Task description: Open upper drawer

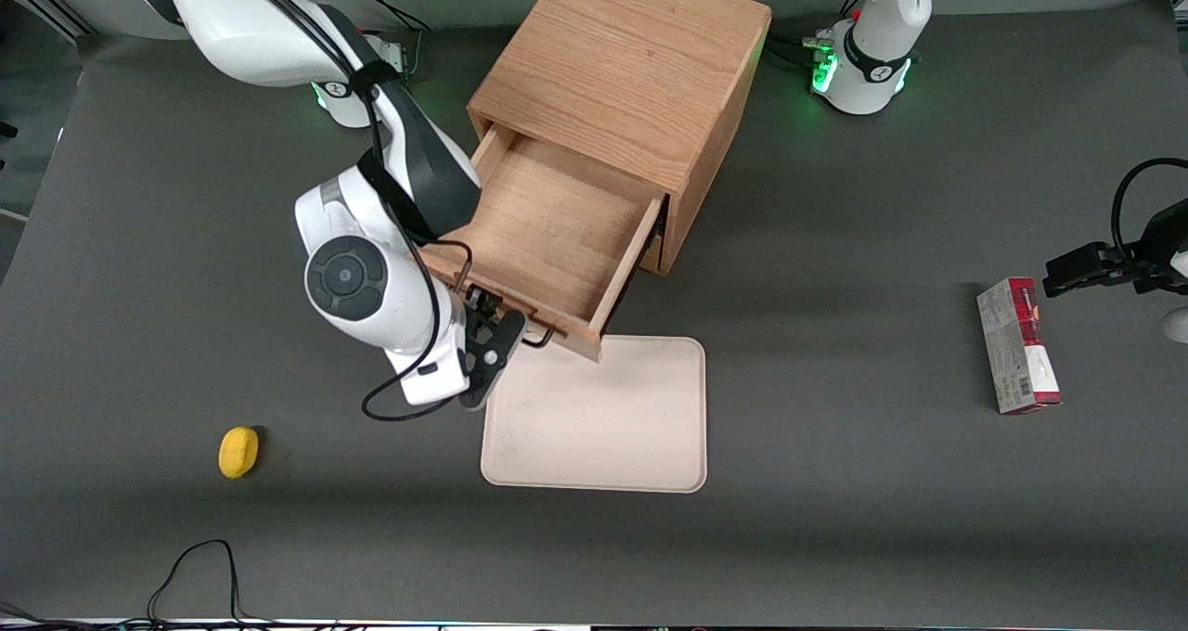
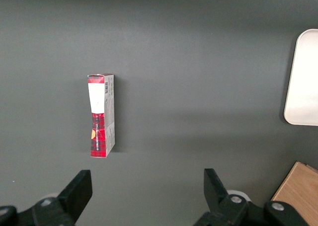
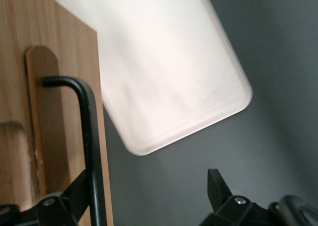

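Note:
The light oak cabinet (image 1: 622, 65) has its upper drawer (image 1: 548, 232) pulled far out, its shallow tray body bare inside. My right gripper (image 1: 506, 329) is at the drawer's front, by the thin black bar handle (image 1: 536, 337). In the right wrist view the gripper (image 3: 147, 179) is open. The handle (image 3: 92, 151) runs close by one finger (image 3: 77, 193), and the other finger (image 3: 216, 186) stands well apart from it. The lower drawer (image 1: 654, 251) shows only as a sliver under the upper one.
A cream tray (image 1: 603, 418) lies on the table just in front of the open drawer; it also shows in the right wrist view (image 3: 164, 72). A yellow object (image 1: 238, 451) lies toward the working arm's end. A red and white box (image 1: 1018, 345) lies toward the parked arm's end.

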